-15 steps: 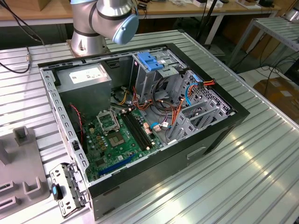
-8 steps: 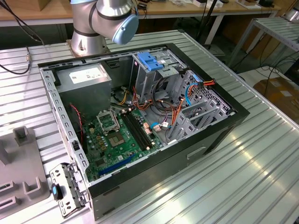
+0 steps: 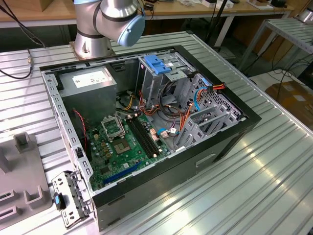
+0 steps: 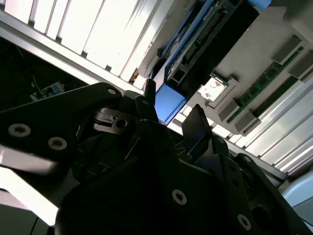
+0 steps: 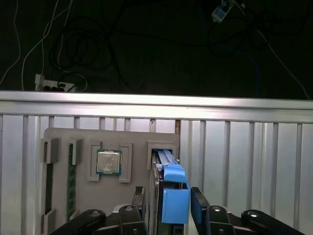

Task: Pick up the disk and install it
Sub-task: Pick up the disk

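I'm working over a ribbed aluminium tabletop (image 3: 274, 186). Past its edge is a dark floor strewn with cables (image 5: 98, 44).

Nearest my cameras is the gripper (image 5: 167, 191). Its two black fingers (image 5: 198, 205) are spread apart, one on each side of the disk (image 5: 174, 198). In the first wrist view I make out a thin gap on either side, so they straddle it and are not clamped on it.

The disk stands on edge in a slot of the grey fixture tray (image 5: 132, 137), with its blue rail frame end towards the gripper. In the second wrist view that blue end sits between the fingertips.

Just beside the disk's slot, a pocket of the tray holds a processor chip (image 5: 108, 162). A memory stick (image 5: 71, 181) lies in a long slot further along. The tray sits close to the tabletop's edge.

In the exterior view the tray is at the tabletop's edge on the exterior view's left, close beside the open computer case (image 3: 63, 122) in the middle of the tabletop. Inside the case I see the green motherboard (image 3: 122, 147), a grey power supply (image 3: 88, 81) and a metal drive cage topped by a blue bracket (image 3: 155, 63). Beyond the case, the arm's base (image 3: 93, 41) stands at the tabletop's far edge.
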